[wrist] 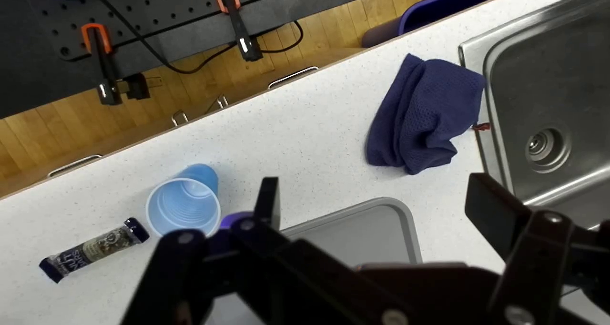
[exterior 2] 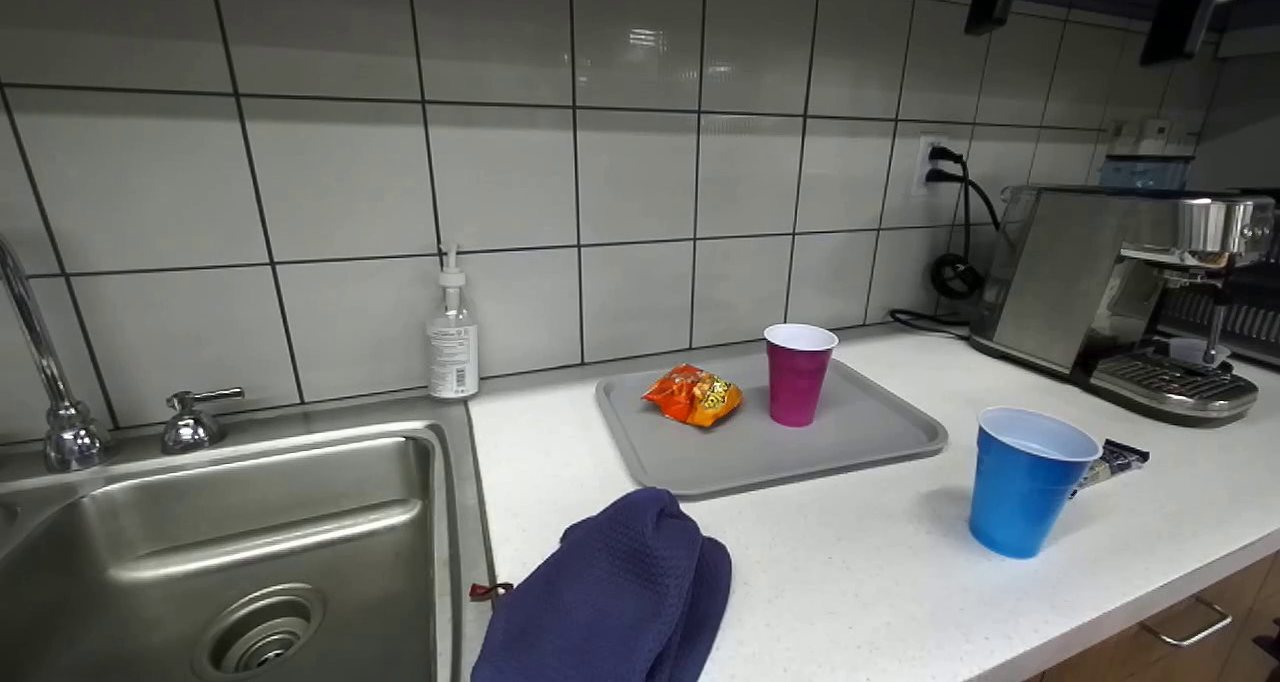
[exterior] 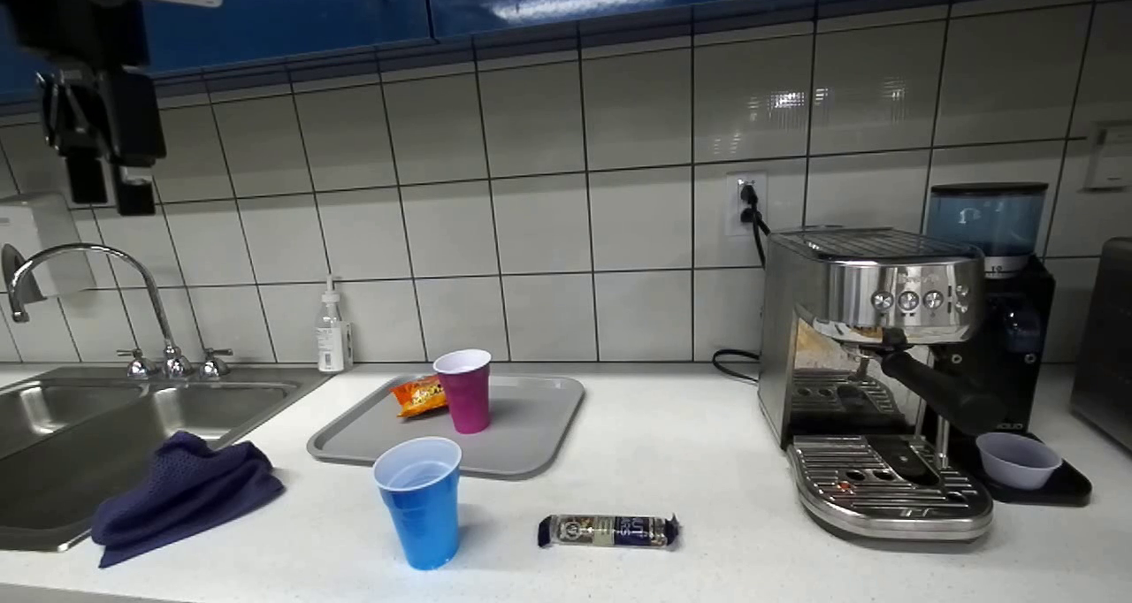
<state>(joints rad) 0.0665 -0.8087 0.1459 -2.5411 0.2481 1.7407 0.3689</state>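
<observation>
My gripper [wrist: 374,187] stands wide open with nothing between its fingers, high above the counter. In both exterior views only its lower part shows near the top of the picture. Below it in the wrist view lies the corner of a grey tray [wrist: 362,234]. On that tray stand a magenta cup [exterior 2: 797,382] and an orange snack packet [exterior 2: 693,395], both hidden or nearly so by the gripper in the wrist view. In front of the tray an upright blue cup [exterior: 424,515] stands beside a wrapped nut bar [exterior: 610,530]. A crumpled purple cloth [wrist: 426,115] lies by the sink.
A steel sink [exterior 2: 445,522] with a tap is at one end of the counter. A soap bottle [exterior 2: 453,347] stands by the tiled wall. A coffee machine [exterior: 875,382], a grinder and a small bowl [exterior: 1017,461] occupy the far end. Blue cupboards [exterior: 619,2] hang overhead.
</observation>
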